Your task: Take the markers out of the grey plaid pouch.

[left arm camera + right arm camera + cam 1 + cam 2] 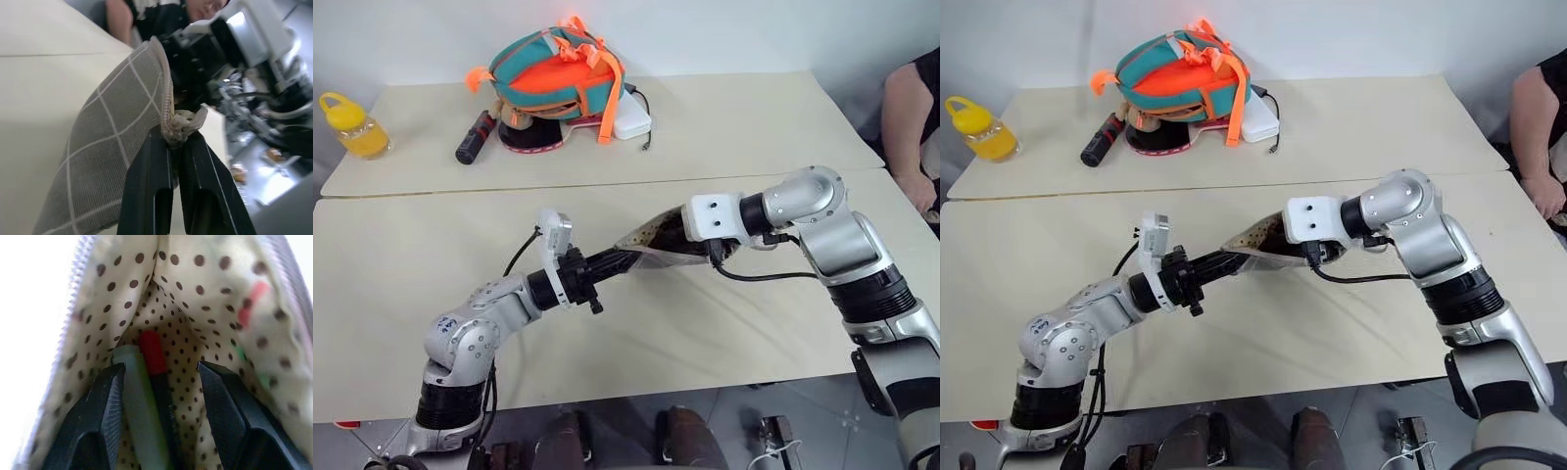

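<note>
Extraction step. Left gripper [172, 147] clamped on the zip end of the pouch [112, 147], held up over the table [401, 264]. Right gripper [159, 382] inside the mouth, fingers apart around both markers [144, 382] — green and red, side by side against the lining. Next — close on them, then draw straight out.

No readable text, label, brand name, number or sign appears anywhere in these views. The grey plaid pouch [112, 142] carries only thin white grid lines, and its lining [195, 298] shows a plain pattern of dark dots, with no lettering. The two markers [144, 382] inside it show bare green and dark barrels, the dark one with a red end, without print that can be made out. The backpack [553, 73] at the far side of the desk [724, 127] shows no legible logo, and the yellow bottle [354, 125] shows no legible label.
</note>
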### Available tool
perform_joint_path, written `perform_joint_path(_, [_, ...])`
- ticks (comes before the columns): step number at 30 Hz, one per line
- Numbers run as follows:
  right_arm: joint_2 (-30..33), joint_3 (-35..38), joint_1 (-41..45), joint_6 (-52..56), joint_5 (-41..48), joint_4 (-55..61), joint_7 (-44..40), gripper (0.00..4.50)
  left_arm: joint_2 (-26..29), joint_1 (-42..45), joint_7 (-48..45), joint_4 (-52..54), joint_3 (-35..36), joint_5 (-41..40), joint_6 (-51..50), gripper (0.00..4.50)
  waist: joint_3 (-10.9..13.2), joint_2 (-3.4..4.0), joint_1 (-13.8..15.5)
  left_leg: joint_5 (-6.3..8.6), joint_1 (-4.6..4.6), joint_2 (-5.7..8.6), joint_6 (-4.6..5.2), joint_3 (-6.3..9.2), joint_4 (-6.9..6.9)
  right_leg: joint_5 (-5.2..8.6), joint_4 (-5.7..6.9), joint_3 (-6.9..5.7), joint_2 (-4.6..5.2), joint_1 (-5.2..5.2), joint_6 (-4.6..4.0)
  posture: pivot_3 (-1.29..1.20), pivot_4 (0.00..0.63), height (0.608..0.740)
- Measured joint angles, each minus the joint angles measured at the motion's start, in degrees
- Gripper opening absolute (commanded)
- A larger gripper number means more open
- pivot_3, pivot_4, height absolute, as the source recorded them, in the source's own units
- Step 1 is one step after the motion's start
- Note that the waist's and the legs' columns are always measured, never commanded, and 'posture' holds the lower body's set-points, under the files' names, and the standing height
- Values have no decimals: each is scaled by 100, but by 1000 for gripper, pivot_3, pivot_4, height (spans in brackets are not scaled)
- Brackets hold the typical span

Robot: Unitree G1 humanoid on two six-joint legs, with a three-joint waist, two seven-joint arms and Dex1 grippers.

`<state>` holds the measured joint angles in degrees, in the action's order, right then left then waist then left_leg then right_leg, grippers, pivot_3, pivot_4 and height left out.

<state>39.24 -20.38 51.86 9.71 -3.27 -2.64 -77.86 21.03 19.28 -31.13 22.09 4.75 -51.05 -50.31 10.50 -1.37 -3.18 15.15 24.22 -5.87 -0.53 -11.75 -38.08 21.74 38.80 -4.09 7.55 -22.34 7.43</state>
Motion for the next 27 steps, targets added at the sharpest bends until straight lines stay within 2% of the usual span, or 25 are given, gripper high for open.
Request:
perform_joint_path(3, [2,-296,-32,-145,-332,-76,31,2442,182,-160,48,-33,-51,206,40,0,0,0,7,0,-1,3,0,-1,-2,0,-5,0,2,3,0,0,150,740])
perform_joint_path(10, [-20,-590,-49,-584,-800,-492,262,2442,154,-409,67,-114,-185,481,305,0,0,-1,7,0,-7,2,0,1,-2,0,-16,-3,0,16,0,0,150,740])
perform_joint_path(20, [-181,-623,-307,-544,-855,-419,268,2442,21,-436,117,-276,-307,763,602,0,0,-1,2,0,-11,0,0,4,-4,0,-15,-4,-2,21,0,0,150,740])
perform_joint_path(27, [-310,-612,-331,-517,-792,-293,275,2442,-219,-436,150,-286,-129,744,672,0,0,-1,13,0,-10,1,0,6,-4,0,-17,-6,-1,22,0,0,150,740])
